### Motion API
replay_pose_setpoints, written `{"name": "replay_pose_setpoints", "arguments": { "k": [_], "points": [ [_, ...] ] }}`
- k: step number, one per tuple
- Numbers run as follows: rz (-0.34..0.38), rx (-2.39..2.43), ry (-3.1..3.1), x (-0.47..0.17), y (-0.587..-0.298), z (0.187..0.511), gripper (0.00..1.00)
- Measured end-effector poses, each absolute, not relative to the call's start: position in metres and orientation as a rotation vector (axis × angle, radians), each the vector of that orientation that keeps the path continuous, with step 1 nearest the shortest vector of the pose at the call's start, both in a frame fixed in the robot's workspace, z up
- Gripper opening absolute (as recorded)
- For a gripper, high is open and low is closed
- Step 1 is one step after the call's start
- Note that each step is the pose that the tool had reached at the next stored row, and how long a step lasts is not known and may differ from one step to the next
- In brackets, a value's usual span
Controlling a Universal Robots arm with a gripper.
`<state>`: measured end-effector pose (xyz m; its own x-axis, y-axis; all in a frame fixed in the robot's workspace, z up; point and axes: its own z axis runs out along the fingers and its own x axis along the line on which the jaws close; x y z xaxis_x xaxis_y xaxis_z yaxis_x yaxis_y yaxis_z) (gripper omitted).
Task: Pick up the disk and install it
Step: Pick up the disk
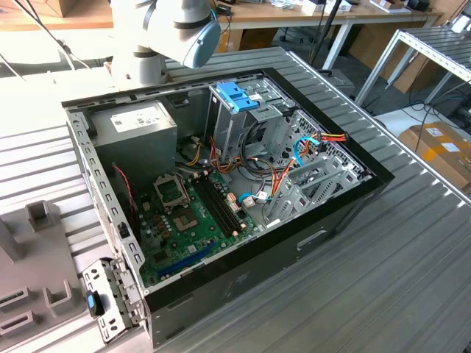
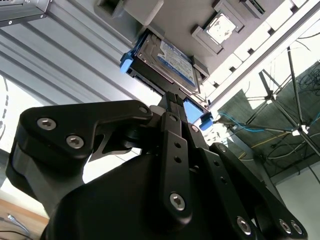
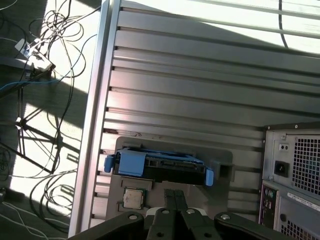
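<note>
The disk (image 3: pixel 165 166), dark metal with light-blue rails, lies in a grey holder block (image 3: pixel 222 159) on the slatted table. In the second wrist view the disk (image 2: pixel 169 59) shows its labelled face, with blue rail ends at both sides. My gripper (image 3: pixel 175 194) hovers just short of the disk's long edge, near its middle. Its two thin fingers (image 2: pixel 176 111) are pressed together, shut with nothing between them. The open computer case (image 1: pixel 221 184) sits in the middle of the exterior view, with the arm's wrist (image 1: pixel 180 26) behind it.
Inside the case a blue handle on a grey metal cage (image 1: pixel 237 97) stands above the motherboard (image 1: pixel 184 213) and loose cables. A square chip (image 3: pixel 132 198) rests in the holder beside the disk. The case's rear panel (image 3: pixel 295 175) is close by. Cables and a tripod lie past the table edge (image 3: pixel 92 125).
</note>
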<state>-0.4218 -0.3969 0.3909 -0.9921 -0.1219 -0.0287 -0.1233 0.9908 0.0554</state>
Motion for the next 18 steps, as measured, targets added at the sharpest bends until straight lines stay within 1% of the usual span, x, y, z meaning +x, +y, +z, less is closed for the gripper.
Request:
{"name": "replay_pose_setpoints", "arguments": {
  "k": [18],
  "points": [
    [0.089, -0.236, 3.107, -0.4218, -0.397, 0.3909, 0.11]
  ]
}}
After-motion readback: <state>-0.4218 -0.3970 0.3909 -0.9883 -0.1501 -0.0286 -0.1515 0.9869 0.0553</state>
